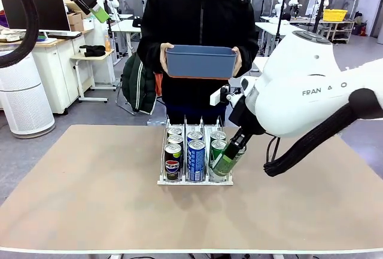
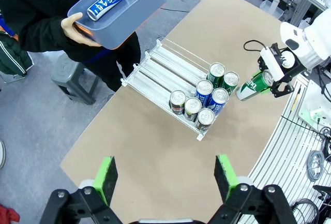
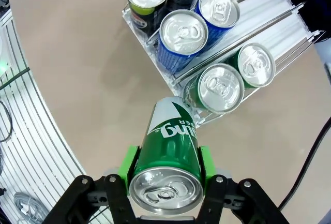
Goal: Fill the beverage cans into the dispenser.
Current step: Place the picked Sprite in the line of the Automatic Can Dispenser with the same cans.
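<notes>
Table [image 1: 90,199]: tan top, fills the lower half of the front view.
Person [image 1: 179,20]: black jacket, top centre of the front view, behind the table's far edge; both hands [image 1: 167,55] hold the bin at chest height.
Right arm [image 1: 311,91]: white, enters from the right edge of the front view and bends down toward the centre.
Bin [image 1: 200,61]: blue, rectangular, held level in the front view; upper left of the left wrist view.
Dispenser [image 1: 194,182]: white, three lanes, on the table at the centre of the front view, front lip toward the camera.
Left gripper [image 2: 165,177]: bottom of the left wrist view, green pads spread wide with nothing between them, high above the table.
Right gripper [image 3: 166,164]: bottom centre of the right wrist view, pinching the green can between both pads.
Cans [image 2: 204,90]: seven, upright at the dispenser's front end. In the front view the left lane has three with a black Pepsi one foremost, the middle lane two blue, the right lane two green.
Green can [image 3: 168,141]: tilted, silver top toward the wrist camera, base by the dispenser's front right corner, just beside the foremost green one; whether they touch cannot be told.
Blue can [image 2: 106,3]: on its side in the bin, white lettering up.
</notes>
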### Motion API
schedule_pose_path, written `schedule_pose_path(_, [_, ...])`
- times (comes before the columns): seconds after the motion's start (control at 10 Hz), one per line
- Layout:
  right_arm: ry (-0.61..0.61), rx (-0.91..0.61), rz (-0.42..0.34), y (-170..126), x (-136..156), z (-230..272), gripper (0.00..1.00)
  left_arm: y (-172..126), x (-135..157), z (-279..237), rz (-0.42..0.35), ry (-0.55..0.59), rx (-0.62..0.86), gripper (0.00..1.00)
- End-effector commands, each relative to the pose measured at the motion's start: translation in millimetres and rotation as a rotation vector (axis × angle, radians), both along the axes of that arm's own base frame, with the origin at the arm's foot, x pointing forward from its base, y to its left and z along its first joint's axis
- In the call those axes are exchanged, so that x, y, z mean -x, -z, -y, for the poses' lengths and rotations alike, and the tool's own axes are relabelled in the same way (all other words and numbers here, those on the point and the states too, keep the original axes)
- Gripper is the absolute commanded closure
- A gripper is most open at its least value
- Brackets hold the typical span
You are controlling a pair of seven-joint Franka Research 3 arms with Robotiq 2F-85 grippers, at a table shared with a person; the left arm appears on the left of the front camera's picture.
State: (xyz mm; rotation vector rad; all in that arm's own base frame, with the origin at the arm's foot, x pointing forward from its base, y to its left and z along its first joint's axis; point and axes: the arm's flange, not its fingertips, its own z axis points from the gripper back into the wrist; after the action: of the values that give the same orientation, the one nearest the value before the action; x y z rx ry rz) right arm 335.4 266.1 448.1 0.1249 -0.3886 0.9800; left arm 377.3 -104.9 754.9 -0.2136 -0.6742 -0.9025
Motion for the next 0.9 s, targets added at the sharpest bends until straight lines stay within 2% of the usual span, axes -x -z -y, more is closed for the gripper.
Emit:
schedule_pose_path(0.0, [0.027, -0.030, 0.043, 0.4, -13.0, -8.4, 0.42, 1.3, 0.5, -0.9, -0.003, 0.003, 0.000, 0.00])
schedule_pose_path(0.1, [0.040, -0.021, 0.076, 2.3, -16.0, -11.9, 0.42, 1.3, 0.5, -0.9, -0.003, 0.003, 0.000, 0.00])
schedule_pose_path(0.8, [0.137, 0.011, 0.132, 7.8, -41.5, -11.8, 0.42, 1.3, 0.5, -0.9, -0.003, 0.003, 0.000, 0.00])
